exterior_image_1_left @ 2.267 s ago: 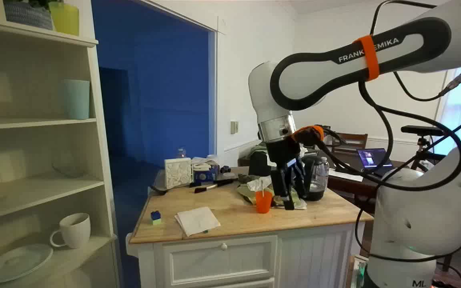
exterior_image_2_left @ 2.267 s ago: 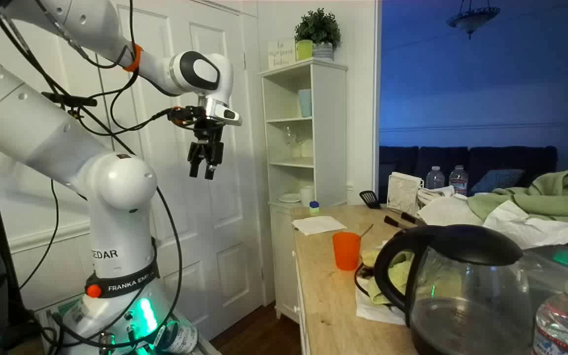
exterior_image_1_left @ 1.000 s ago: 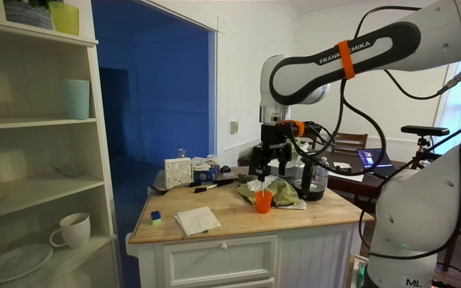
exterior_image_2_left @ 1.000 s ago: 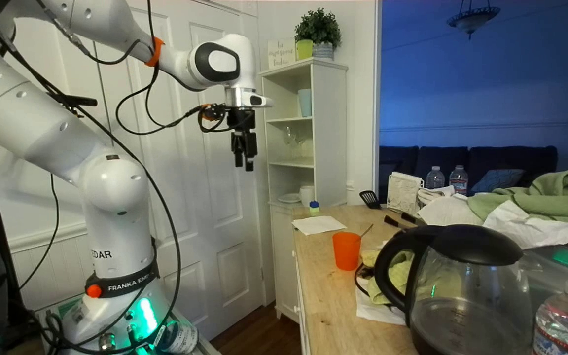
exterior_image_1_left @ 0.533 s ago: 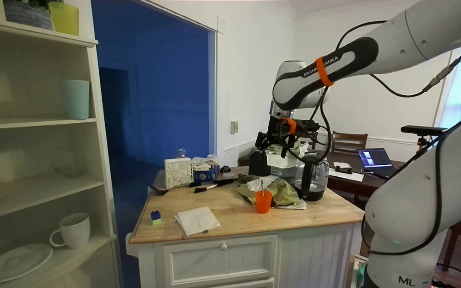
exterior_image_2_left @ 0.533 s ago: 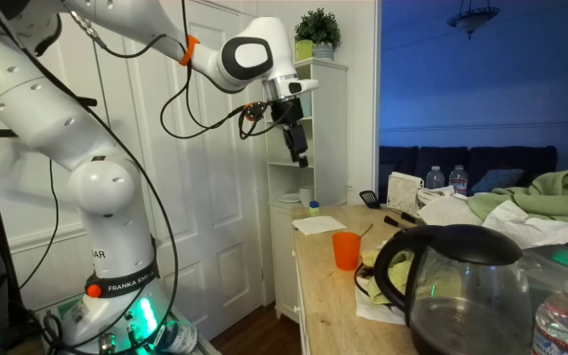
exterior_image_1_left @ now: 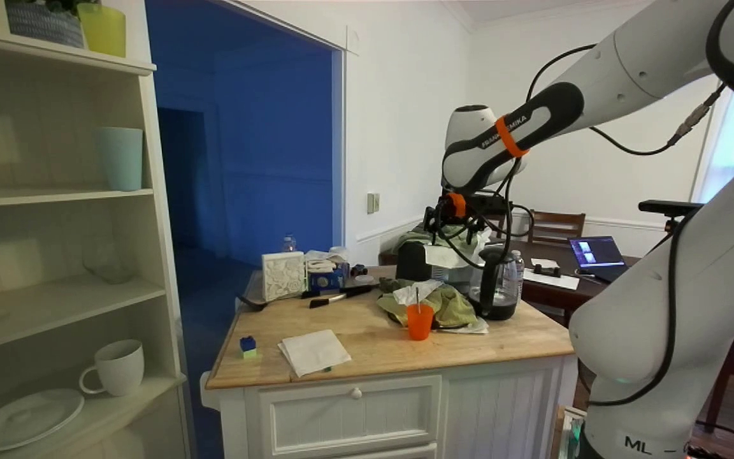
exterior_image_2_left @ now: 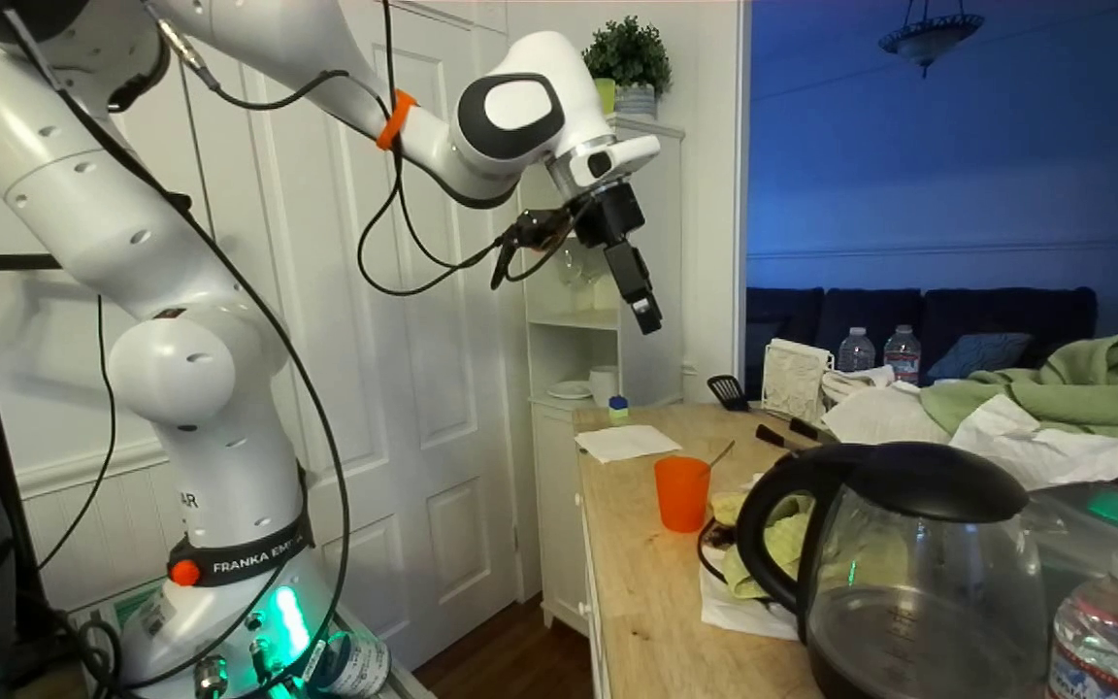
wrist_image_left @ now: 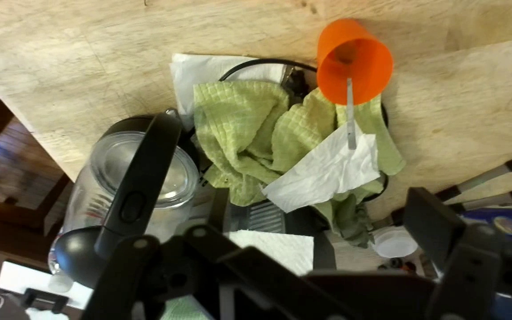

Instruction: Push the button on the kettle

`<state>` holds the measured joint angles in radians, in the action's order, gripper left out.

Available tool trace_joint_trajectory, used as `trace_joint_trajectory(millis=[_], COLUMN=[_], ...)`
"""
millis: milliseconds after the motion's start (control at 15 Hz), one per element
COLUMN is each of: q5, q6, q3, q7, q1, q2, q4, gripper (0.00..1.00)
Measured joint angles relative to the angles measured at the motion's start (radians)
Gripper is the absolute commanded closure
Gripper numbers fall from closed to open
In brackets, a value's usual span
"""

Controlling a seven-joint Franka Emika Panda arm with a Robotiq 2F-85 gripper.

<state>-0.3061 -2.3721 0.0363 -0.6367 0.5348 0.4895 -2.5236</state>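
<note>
Black button on the kettle shows in wrist view only; gripper spread wide.

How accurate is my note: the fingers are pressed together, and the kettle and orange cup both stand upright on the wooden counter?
One point is wrong: the fingers are spread apart, as the wrist view shows. The kettle and orange cup do both stand upright on the wooden counter.

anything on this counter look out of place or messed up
Yes: the yellow-green cloth lies bunched beside the kettle, white paper on top and what looks like a black cord poking out, as if dropped rather than folded. No spill shows.
</note>
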Motion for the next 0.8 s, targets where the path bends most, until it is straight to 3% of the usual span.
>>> trace_joint_trajectory(millis=[800], q5=[-0.01], q6=[-0.003], q3=[-0.001], q7=[-0.036], q1=[0.007], q2=[-0.023], q4=[0.015], gripper=[0.0])
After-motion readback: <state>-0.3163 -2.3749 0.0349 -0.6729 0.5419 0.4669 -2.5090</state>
